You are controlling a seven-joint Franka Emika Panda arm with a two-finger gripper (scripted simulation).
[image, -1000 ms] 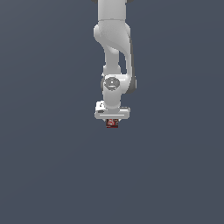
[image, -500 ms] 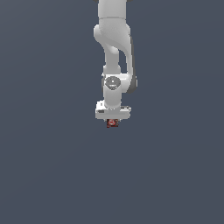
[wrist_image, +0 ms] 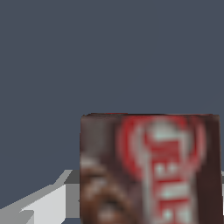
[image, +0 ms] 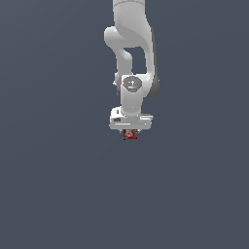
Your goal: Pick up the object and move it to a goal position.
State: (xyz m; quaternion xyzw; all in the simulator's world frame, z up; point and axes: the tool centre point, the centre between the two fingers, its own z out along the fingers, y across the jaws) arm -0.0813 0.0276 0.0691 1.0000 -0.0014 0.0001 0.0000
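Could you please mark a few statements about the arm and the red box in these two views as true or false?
1. The dark-red box sits directly under the white gripper. True.
2. The box is wider than the gripper. False: it is narrower than the gripper body.
3. In the wrist view the box shows a red ring with white lettering. True.
4. A second block lies beside the arm in the exterior view. False: only the arm and the box show against the plain grey background.
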